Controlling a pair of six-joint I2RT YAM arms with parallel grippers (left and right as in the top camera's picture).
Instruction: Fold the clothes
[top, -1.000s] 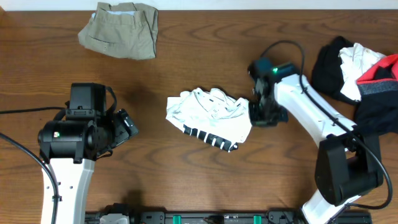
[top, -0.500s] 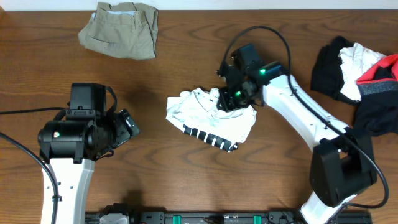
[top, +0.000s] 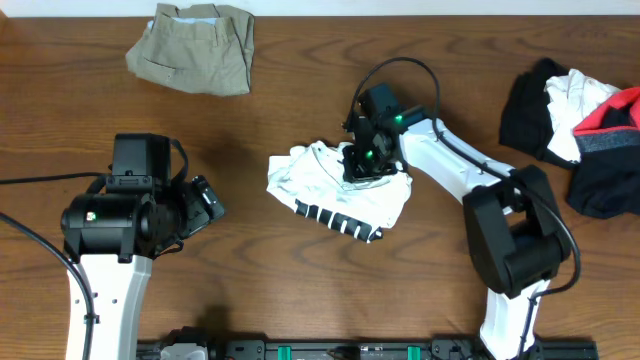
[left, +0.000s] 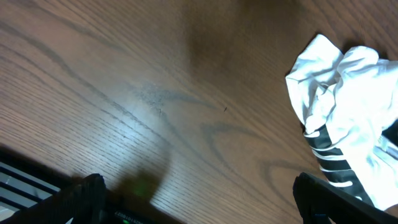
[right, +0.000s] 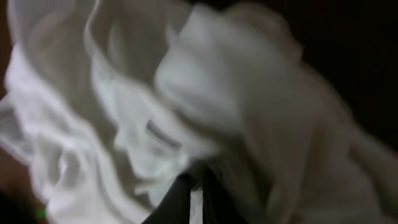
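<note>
Right gripper (top: 361, 163) is down on the far right part of the white top (top: 330, 185), jaws drawn almost together. The wrist view shows white cloth against its dark fingertips (right: 171, 208) but none caught between them, so I don't call that a grip on the fabric. The top sits crumpled mid-table (top: 300, 300), its striped trim (top: 335, 222) along the near edge.

Left gripper (top: 207, 203) waits well apart on the left, jaws wide, holding nothing. A khaki piece (top: 193, 48) lies at the far edge, and a black, white and red heap (top: 575, 115) sits at the right.

This looks like the opening step: reaching the bunched top to spread it. Next it wants a grip, then a gentle lift and pull outward to flatten the cloth, probably with the left arm pinning the opposite edge, since a thin pinch could slip.
</note>
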